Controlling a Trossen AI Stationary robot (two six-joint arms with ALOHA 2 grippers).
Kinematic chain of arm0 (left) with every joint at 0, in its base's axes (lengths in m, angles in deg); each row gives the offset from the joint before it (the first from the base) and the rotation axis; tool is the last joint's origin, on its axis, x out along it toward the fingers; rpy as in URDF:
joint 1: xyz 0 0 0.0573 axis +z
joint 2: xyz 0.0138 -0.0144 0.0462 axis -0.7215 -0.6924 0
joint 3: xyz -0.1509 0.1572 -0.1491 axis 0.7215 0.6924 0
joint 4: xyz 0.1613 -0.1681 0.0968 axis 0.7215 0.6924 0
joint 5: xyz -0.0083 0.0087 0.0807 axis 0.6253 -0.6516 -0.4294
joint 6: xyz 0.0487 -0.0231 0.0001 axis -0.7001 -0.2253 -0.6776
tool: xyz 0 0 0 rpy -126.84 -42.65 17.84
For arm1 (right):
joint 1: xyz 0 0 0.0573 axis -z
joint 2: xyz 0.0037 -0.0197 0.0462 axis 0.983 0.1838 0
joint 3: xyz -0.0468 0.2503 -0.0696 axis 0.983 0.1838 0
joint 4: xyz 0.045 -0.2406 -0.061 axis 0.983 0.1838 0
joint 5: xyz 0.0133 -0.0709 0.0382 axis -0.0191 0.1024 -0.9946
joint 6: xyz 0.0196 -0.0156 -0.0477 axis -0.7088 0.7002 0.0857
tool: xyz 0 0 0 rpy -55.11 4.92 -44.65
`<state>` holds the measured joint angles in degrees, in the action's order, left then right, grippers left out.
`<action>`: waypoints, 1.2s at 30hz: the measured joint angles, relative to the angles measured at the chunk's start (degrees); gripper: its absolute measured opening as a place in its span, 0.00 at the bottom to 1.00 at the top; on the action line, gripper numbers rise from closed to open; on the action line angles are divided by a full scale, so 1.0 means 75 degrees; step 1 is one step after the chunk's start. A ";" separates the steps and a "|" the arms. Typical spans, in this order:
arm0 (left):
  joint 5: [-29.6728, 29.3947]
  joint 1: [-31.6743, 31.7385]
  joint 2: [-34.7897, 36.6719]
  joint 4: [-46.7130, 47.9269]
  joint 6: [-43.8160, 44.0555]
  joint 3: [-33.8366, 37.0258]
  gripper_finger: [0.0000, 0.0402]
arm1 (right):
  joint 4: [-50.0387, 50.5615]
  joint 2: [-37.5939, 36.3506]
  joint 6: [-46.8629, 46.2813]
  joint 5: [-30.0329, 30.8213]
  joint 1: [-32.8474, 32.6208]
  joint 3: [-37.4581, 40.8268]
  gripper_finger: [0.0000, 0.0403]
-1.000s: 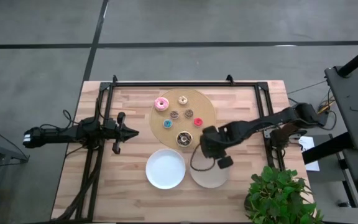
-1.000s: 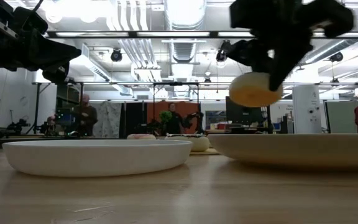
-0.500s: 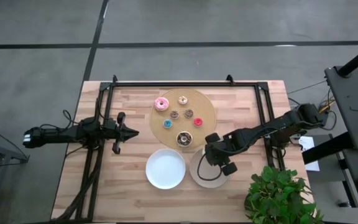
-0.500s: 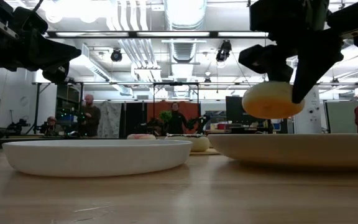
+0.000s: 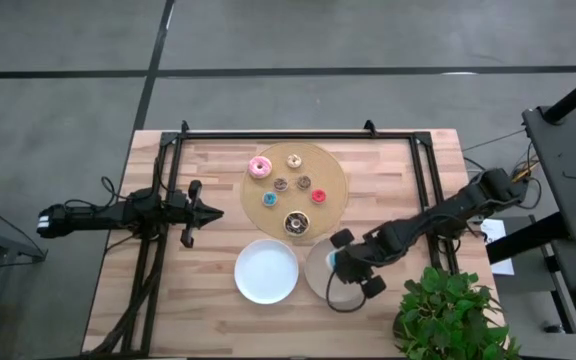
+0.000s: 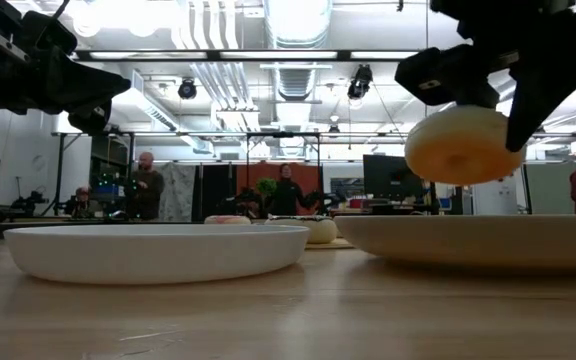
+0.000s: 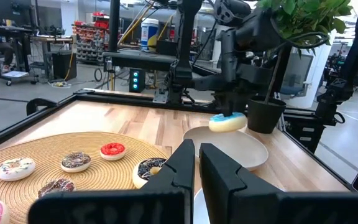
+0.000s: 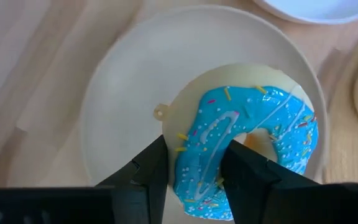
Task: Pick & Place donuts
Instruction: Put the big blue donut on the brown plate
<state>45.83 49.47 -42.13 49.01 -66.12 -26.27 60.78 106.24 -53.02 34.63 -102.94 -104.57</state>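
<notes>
My right gripper point(image 5: 346, 266) hovers over the beige plate point(image 5: 318, 287) and is shut on the light blue donut point(image 8: 247, 149), which also shows in the low view point(image 6: 458, 146). Seven donuts lie flat on the round tan board point(image 5: 334, 170): pink point(image 5: 260, 167), tan point(image 5: 294, 160), two small brown ones point(image 5: 281, 185), red point(image 5: 319, 196), small blue point(image 5: 268, 198) and dark chocolate point(image 5: 296, 222). My left gripper point(image 5: 214, 212) waits shut over the table's left part, touching nothing. My right gripper pinches one side of the light blue donut's ring point(image 8: 197, 155) between its two fingers. One finger point(image 8: 151, 165) is outside the rim and the other point(image 8: 247, 171) sits at the hole. The fingers come from above, pointing down. The donut is lifted clear above the beige plate, roughly level.
A white plate point(image 5: 266, 271) sits next to the beige one, near the table's near edge. A potted plant point(image 5: 446, 315) stands at the near right corner. A black frame point(image 5: 298, 133) runs along the far edge and both sides. People stand in the room beyond point(image 6: 144, 185).
My right gripper has carried the light blue donut from beside the board's near edge toward the table's near edge and a little right, to a spot above the beige plate. It has stayed shut on the donut, which has stayed lifted clear.
</notes>
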 joint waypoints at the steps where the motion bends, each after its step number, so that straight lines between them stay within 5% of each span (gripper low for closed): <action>1: 0.0000 -0.0001 0.0000 0.0001 0.0000 -0.0001 0.00 | -0.0030 0.0032 -0.0030 -0.0005 -0.0043 -0.0006 0.31; 36: 0.0000 0.0000 -0.0073 0.0058 0.0000 0.0000 0.00 | -0.0494 0.0904 -0.0537 -0.0026 -0.0929 -0.0118 0.31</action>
<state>45.83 49.47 -42.68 49.45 -66.12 -26.26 57.08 113.02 -57.04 34.43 -109.91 -105.45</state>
